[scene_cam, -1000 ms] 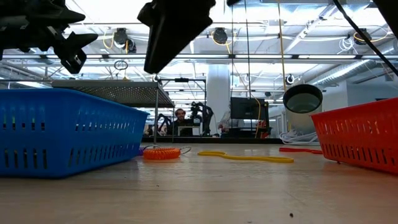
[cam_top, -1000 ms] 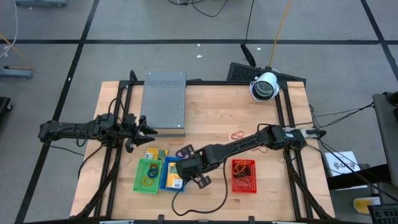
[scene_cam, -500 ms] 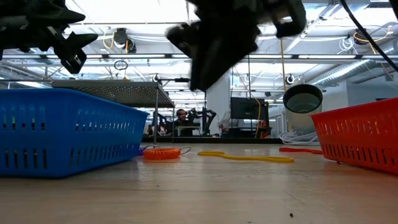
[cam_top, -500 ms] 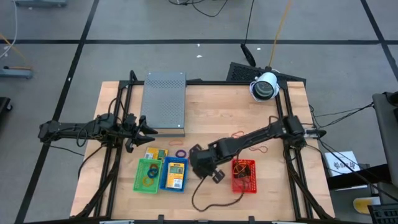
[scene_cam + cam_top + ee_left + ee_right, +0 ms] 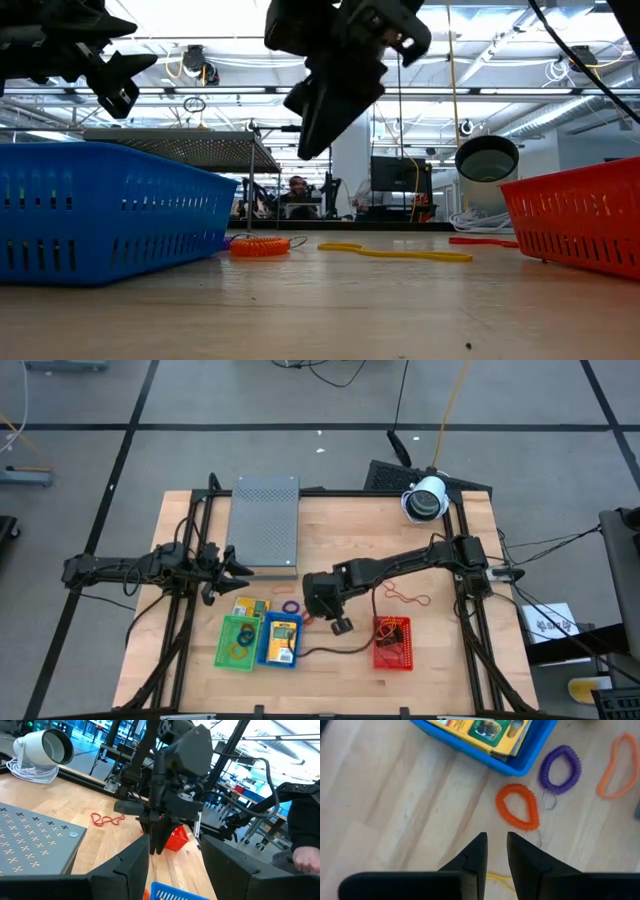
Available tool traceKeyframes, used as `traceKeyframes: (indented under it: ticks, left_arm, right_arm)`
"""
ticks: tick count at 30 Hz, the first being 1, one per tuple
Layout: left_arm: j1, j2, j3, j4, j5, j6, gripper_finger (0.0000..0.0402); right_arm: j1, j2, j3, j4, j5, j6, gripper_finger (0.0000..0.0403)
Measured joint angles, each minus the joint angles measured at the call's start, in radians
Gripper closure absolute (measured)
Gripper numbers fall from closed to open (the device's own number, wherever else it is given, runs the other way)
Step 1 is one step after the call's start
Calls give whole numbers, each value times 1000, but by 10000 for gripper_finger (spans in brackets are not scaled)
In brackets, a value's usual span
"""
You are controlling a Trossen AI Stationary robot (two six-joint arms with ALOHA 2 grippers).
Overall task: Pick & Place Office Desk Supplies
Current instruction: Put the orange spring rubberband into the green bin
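Observation:
My right gripper (image 5: 318,610) hangs above the table just past the blue basket's (image 5: 278,640) far right corner, pointing steeply down. Its fingers (image 5: 479,851) stand a narrow gap apart with nothing between them. Below it lie an orange coil loop (image 5: 518,806) and a purple coil loop (image 5: 561,769), flat on the wood. The blue basket holds yellow packets (image 5: 485,729). More yellow packets (image 5: 250,606) lie on the table beyond the green basket (image 5: 238,642). My left gripper (image 5: 177,865) waits open at the table's left, beside the grey box (image 5: 265,525).
A red basket (image 5: 392,643) stands near the front, right of my right gripper. A red rubber band (image 5: 405,597) and a yellow band (image 5: 395,252) lie on the wood. A white lamp-like device (image 5: 425,500) sits at the far right. A person shows far behind the table.
My right gripper has left the place above the blue basket, going first toward the table's right edge and then toward its far edge, turning as it went. It now hangs over the coil loops. Its finger gap looks the same.

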Motion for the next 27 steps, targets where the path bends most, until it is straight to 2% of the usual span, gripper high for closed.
traceKeyframes:
  ticks: [6, 12, 14, 27]
  left_arm:
    - [0, 0, 0, 0, 0, 0, 215]
    - [0, 0, 0, 1, 0, -1, 215]
    - [0, 0, 0, 0, 0, -1, 215]
    - [0, 0, 0, 0, 0, 0, 215]
  right_arm:
    - [-12, 37, 83, -19, -65, 23, 336]
    - [-17, 131, 215, -160, -72, 3, 337]
    - [-15, 133, 221, -199, -72, -1, 337]
    - [-23, 184, 221, -176, -65, 33, 337]
